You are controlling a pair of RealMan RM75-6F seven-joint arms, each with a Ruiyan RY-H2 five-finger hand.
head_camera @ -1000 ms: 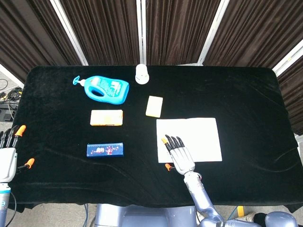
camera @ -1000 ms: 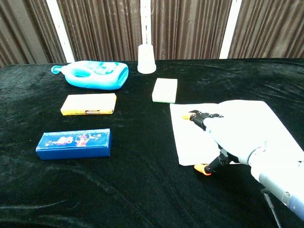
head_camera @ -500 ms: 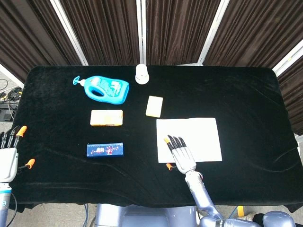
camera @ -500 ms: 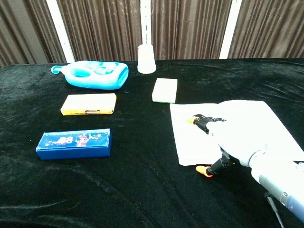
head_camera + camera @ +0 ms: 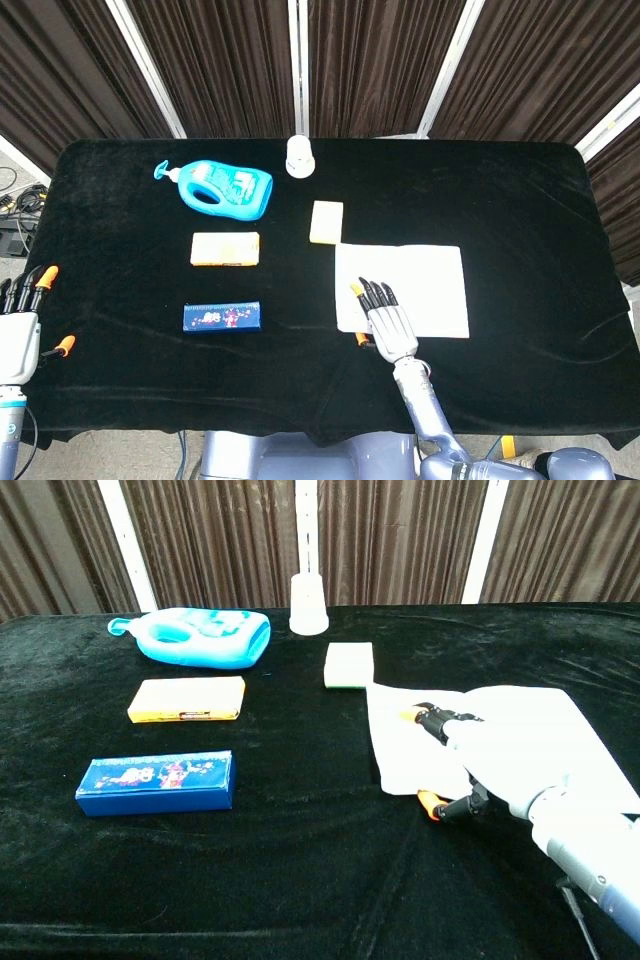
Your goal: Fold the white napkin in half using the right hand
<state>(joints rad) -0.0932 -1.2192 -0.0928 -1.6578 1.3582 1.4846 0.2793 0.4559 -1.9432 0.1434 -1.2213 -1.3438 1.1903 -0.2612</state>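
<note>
The white napkin (image 5: pixel 420 285) (image 5: pixel 520 715) lies flat on the black table, right of centre about midway between the front and back edges. My right hand (image 5: pixel 385 325) (image 5: pixel 480 760) rests palm down on the napkin's front left part. Its fingers (image 5: pixel 372 294) stretch forward over the cloth and the orange-tipped thumb (image 5: pixel 428 801) sits on the black cloth just off the napkin's front edge. It holds nothing. My left hand (image 5: pixel 20 325) hangs off the table's left front corner, fingers apart and empty; the chest view does not show it.
A pale yellow sponge (image 5: pixel 326 221) (image 5: pixel 348 664) touches the napkin's far left corner. Further left lie an orange box (image 5: pixel 225 248), a blue box (image 5: pixel 222 316) and a blue bottle on its side (image 5: pixel 222 187). A white cup (image 5: pixel 300 156) stands at the back.
My right hand slid forward and slightly right, dragging the napkin with it. The napkin's far edge now reaches the sponge, which shifted back a little. The black tablecloth wrinkled near the hand.
</note>
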